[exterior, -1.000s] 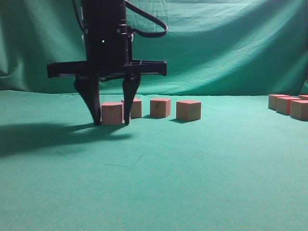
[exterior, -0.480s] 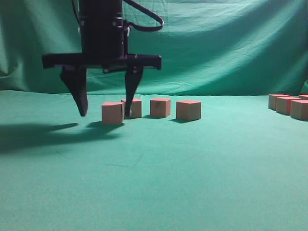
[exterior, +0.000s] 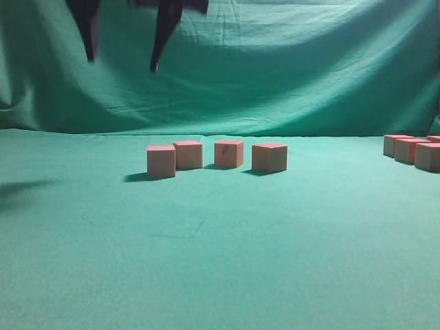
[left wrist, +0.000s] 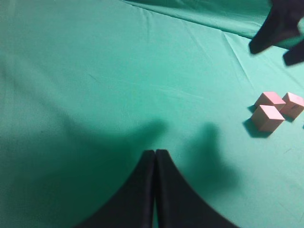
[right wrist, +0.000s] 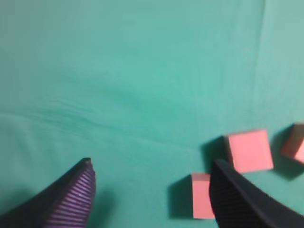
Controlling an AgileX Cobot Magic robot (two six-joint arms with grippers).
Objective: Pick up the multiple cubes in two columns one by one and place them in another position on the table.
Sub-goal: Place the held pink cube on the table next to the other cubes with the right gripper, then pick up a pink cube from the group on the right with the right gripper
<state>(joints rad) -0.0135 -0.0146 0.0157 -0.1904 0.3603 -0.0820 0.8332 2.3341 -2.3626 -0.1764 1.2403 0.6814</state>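
The right pincer (exterior: 122,62) had let go and climbed from bench level to the top of the exterior view, its jaws spread wide and empty. The leftmost cube (exterior: 161,161) that it had straddled a second before stood alone on the bench (exterior: 220,261), so that placement looked finished. It sat square, at the left end of a row of four, just in front of its neighbour. It was tan-sided with a reddish-pink top and sharp edges. More cubes (exterior: 412,149) waited at the far right edge. The left pincer (left wrist: 155,152) hung pressed closed on nothing.
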